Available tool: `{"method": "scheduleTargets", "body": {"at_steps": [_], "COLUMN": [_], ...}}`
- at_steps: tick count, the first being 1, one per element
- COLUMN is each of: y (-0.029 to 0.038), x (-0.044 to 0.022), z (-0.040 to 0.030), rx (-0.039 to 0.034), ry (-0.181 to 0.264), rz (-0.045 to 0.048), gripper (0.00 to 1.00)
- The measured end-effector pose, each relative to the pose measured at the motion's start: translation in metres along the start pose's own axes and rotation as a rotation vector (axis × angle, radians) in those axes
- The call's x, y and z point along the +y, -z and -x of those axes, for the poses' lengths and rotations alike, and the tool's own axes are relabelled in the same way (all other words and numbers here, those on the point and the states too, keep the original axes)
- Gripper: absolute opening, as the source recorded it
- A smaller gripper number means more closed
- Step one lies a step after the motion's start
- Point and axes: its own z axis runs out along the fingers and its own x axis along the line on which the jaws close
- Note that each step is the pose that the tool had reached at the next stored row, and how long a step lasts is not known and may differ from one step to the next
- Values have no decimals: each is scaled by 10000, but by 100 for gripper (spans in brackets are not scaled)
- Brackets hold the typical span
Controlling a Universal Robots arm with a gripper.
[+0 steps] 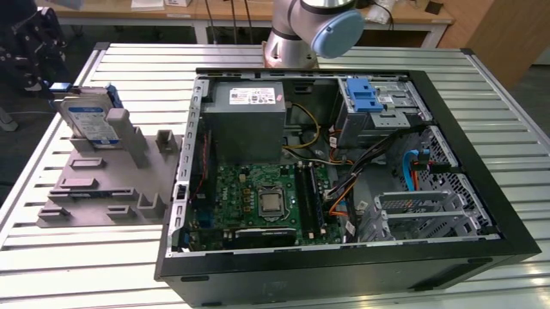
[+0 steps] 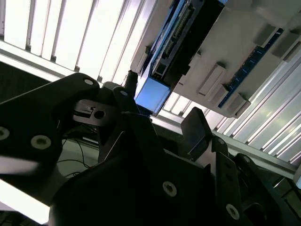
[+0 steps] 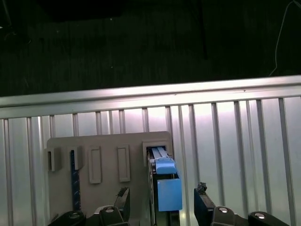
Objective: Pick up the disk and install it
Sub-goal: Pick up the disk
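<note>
The disk (image 1: pixel 90 123) stands upright in a grey holder (image 1: pixel 94 193), upper left in the exterior view. The first wrist view shows the gripper (image 3: pixel 162 200) spread around it, not touching.

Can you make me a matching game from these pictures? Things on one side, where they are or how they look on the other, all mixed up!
Things:
1. disk
2. motherboard
3. power supply
4. gripper

Clues:
A. green, inside the computer case
B. open, close to the disk
C. upright in the grey holder, outside the case
D. grey box with a white sticker

Pairs: 1-C, 2-A, 3-D, 4-B
</note>
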Motion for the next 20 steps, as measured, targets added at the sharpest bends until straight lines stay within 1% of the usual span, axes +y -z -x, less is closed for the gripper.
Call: {"method": "scheduleTargets", "body": {"at_steps": [4,9,16,17,20], "y": [-69,-155,-163,-167,-183], "x": [35,39,38,39,40], "z": [5,10,12,19,38], "rx": [0,0,6,9,12], "ry": [0,-1,1,-2,-1], "rz": [1,0,-2,-2,-2], "gripper": [64,64,63,56,56]}}
